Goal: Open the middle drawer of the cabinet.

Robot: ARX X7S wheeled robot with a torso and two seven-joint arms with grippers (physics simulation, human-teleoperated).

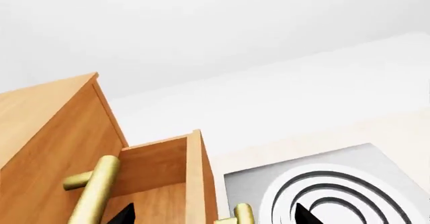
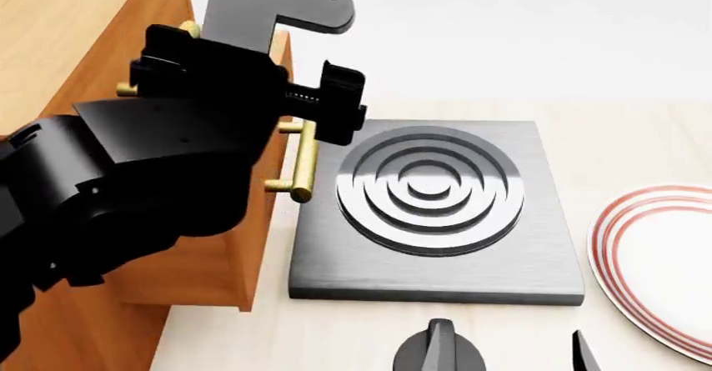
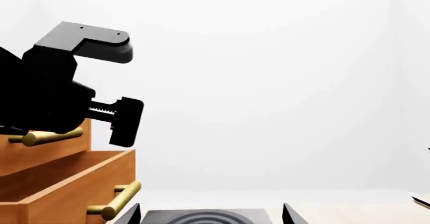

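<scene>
At the counter's (image 2: 623, 137) left edge stands the cabinet (image 2: 67, 29), its lighter top facing up and its drawer fronts facing along the counter toward the right edge. The black left arm (image 2: 122, 188) reaches in over the cabinet's front and hides much of it. The left gripper (image 1: 215, 215) sits at the drawer fronts with its pincer spread wide and gripping nothing; in the left wrist view its two dark fingertips (image 1: 124, 214) stand well apart, with the edge of the drawer front and a brass bar between them. The middle drawer (image 3: 74, 183) juts partway out of the cabinet toward the right, its plain wooden box showing behind the front, and its brass handle (image 3: 118, 202) sits at the left edge of the hotplate. The top drawer's handle (image 3: 47, 136) lies above it, just under the black gripper body. The grey hotplate (image 2: 428, 192) with raised rings lies mid-counter, just beside the cabinet. Near the counter's front edge the right gripper (image 2: 508, 350) hovers with its pincer wide and empty. A white plate (image 2: 656, 263) with red rings lies toward the right edge
</scene>
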